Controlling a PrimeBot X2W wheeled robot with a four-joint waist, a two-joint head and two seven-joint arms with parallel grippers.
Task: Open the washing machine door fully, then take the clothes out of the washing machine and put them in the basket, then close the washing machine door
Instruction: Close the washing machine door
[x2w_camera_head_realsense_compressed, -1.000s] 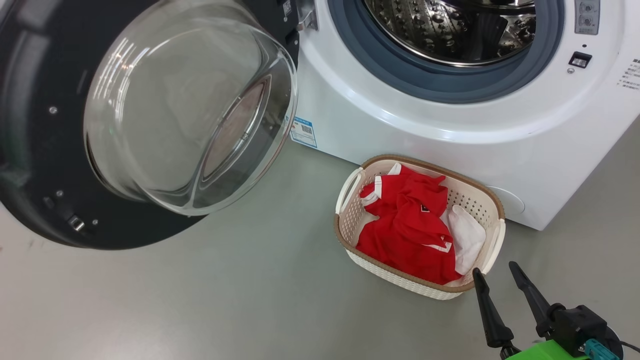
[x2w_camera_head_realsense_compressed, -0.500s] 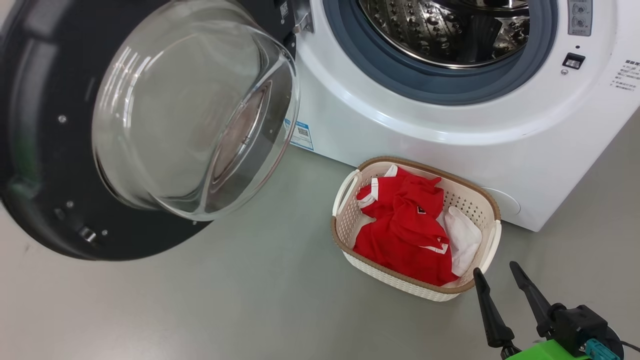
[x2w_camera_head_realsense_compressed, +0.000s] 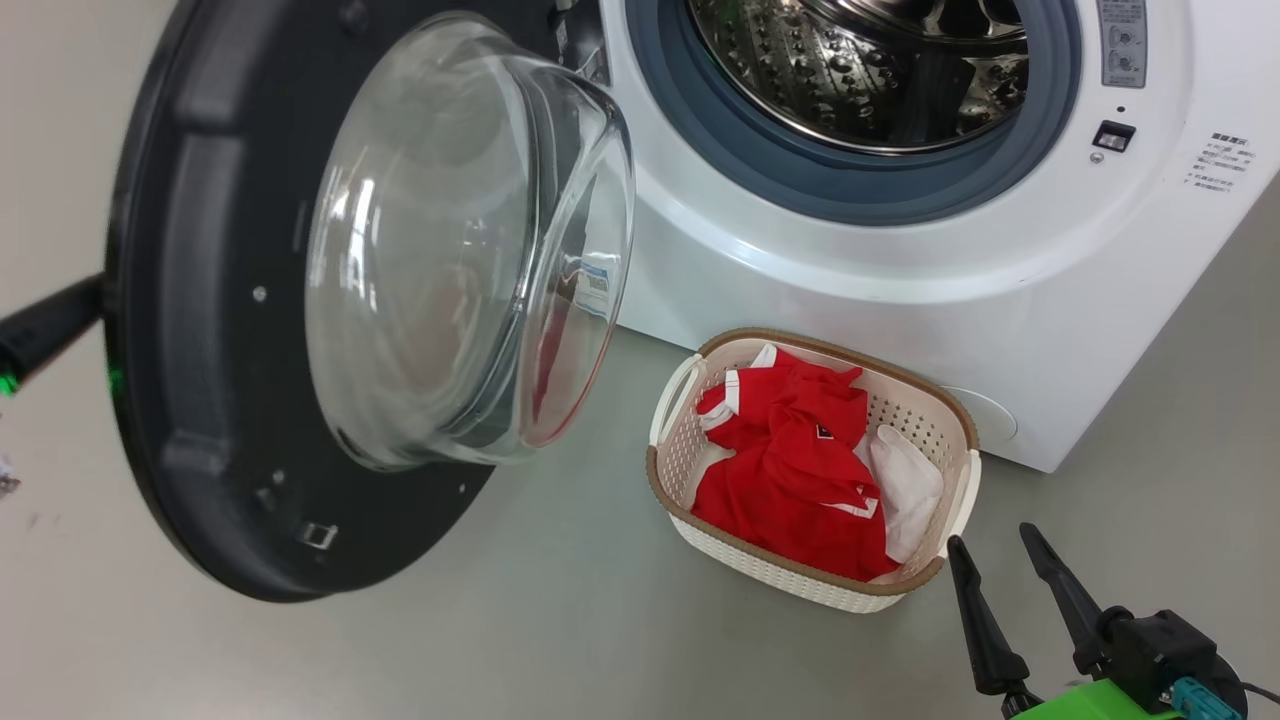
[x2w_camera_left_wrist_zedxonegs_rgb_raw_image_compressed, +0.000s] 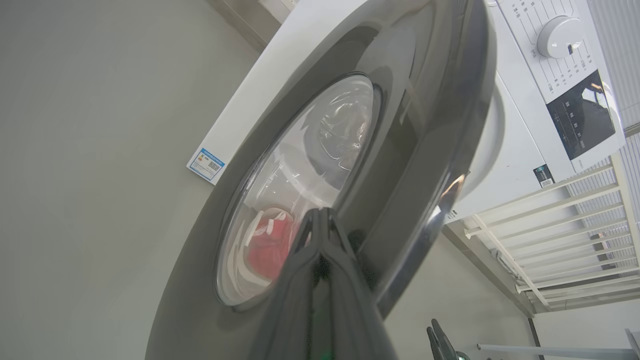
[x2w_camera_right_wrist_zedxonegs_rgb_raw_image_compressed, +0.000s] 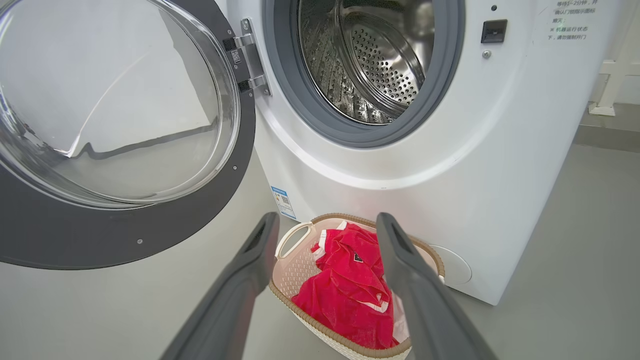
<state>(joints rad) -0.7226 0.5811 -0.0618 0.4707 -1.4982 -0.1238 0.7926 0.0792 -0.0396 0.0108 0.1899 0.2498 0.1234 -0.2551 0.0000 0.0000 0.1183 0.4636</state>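
Left wrist view shows the left gripper with fingers pressed together, tips at the glossy outer face of the washing machine door; whether they truly touch I cannot tell. The door stands part-way out from the washing machine, hinged at the left of its opening. The opening therefore lies beyond the door from that gripper, and a push along the fingers should swing it shut. The left arm is plainly nearer. The right gripper, fingers apart, hangs in front of the machine beside the basket, which holds the clothes. The drum looks empty.
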